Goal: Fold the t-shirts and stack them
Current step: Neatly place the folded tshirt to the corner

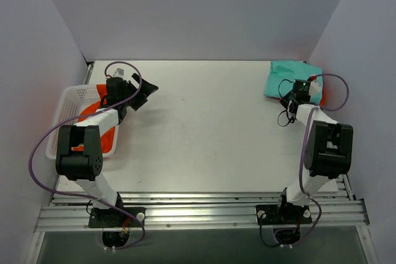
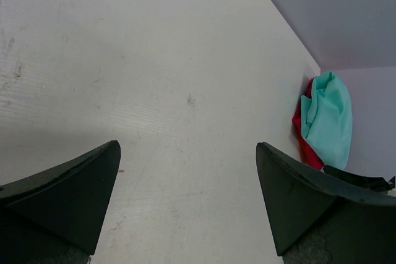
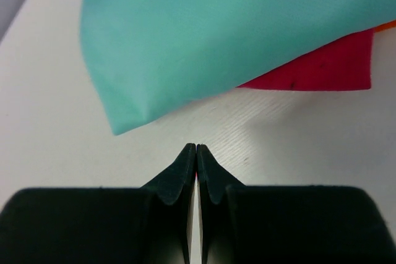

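Note:
A folded teal t-shirt (image 1: 288, 77) lies at the far right of the table, on top of a magenta t-shirt (image 3: 322, 66); a sliver of orange cloth (image 3: 387, 25) shows under them. My right gripper (image 3: 196, 148) is shut and empty, its tips above the table just short of the teal t-shirt (image 3: 210, 29); it also shows in the top view (image 1: 302, 86). An orange t-shirt (image 1: 94, 114) lies in the white basket (image 1: 67, 100) at the left. My left gripper (image 1: 145, 94) is open and empty above the table beside the basket. In the left wrist view (image 2: 187, 171) the stack (image 2: 328, 122) is far off.
Grey walls close the table at the back and both sides. The stack sits close to the right wall. Purple cables loop round both arms. An aluminium rail (image 1: 198, 205) runs along the near edge.

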Tool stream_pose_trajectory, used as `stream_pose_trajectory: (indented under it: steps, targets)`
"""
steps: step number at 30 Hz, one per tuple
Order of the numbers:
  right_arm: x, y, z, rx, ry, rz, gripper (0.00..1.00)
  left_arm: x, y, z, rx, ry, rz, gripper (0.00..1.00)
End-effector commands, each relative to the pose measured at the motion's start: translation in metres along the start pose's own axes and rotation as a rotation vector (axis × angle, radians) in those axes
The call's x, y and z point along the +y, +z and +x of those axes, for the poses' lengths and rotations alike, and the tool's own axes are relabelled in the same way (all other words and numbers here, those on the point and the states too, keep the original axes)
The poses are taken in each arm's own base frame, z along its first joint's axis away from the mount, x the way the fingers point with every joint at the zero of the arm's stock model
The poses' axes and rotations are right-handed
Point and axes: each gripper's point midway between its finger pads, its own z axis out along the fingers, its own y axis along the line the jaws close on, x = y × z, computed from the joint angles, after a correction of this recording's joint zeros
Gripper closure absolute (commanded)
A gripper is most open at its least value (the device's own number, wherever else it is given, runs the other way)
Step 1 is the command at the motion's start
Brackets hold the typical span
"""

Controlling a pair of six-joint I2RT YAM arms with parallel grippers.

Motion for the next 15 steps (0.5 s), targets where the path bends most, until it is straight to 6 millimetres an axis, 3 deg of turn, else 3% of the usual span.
stream_pose_trajectory:
  steps: [1,3,7,10,15]
  targets:
    - [0.062,-0.051,-0.047,-0.105,0.014,-0.163,1.0,-0.017,-0.004,-0.012,-0.042,0.032,0.06,0.0]
    - [0.095,-0.076,-0.067,-0.146,0.009,-0.242,1.0,-0.021,-0.005,-0.012,-0.046,0.036,0.071,0.0]
    - [0.128,-0.089,-0.091,-0.176,0.004,-0.293,1.0,-0.024,-0.004,-0.013,-0.046,0.036,0.083,0.0]
    - [0.136,-0.078,-0.1,-0.182,0.004,-0.283,1.0,-0.025,-0.004,-0.012,-0.043,0.036,0.087,0.0]
    - [0.144,-0.028,-0.097,-0.153,0.002,-0.265,1.0,-0.025,-0.001,-0.013,-0.043,0.04,0.093,0.0]
